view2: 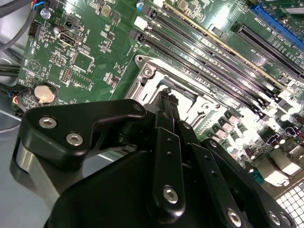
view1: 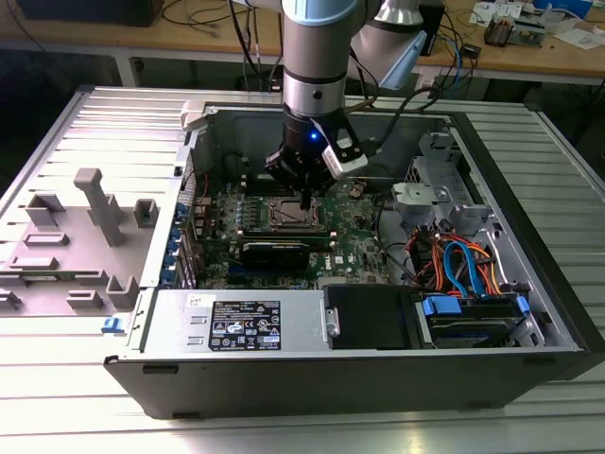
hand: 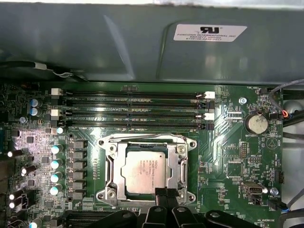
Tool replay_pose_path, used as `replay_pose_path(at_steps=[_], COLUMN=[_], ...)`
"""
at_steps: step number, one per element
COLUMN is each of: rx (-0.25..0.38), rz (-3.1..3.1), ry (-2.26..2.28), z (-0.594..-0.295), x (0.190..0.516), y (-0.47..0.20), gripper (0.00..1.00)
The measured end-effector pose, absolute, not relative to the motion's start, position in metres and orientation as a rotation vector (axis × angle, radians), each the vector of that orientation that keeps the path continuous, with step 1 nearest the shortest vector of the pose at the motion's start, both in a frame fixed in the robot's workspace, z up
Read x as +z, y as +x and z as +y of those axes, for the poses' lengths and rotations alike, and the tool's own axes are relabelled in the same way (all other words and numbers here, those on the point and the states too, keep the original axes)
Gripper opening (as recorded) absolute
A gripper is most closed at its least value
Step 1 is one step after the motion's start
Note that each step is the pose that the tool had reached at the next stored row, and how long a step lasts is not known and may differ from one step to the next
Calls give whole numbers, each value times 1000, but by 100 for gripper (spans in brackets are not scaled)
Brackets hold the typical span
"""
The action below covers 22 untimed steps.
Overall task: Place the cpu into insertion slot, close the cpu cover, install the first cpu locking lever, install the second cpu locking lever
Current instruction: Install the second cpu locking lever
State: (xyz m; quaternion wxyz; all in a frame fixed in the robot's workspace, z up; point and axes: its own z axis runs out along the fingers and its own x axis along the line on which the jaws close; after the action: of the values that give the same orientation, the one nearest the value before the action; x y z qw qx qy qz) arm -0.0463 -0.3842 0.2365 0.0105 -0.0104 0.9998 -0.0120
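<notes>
Here the cpu [hand: 144, 172] sits in the insertion slot [hand: 112, 151], low centre of the first wrist view, the cpu cover [hand: 181, 164] closed around it. The gripper [hand: 166, 194], fingers pressed together and empty, touches the cover's near edge

We see an electronics lab or workshop: an open computer case [view1: 378, 246] lies on a ribbed metal surface [view1: 113, 123] (with a grey fixture [view1: 80, 236] beside it), and behind stand wooden workbenches [view1: 529, 52] covered with cables [view1: 217, 19] and small circuit boards [view1: 501, 28].
</notes>
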Motion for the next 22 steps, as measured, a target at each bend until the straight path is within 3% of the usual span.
replay_pose_path(at_steps=[22], rx=[-38], rz=[3118], ry=[-114], z=[-395], x=[236], y=[-47], gripper=[11])
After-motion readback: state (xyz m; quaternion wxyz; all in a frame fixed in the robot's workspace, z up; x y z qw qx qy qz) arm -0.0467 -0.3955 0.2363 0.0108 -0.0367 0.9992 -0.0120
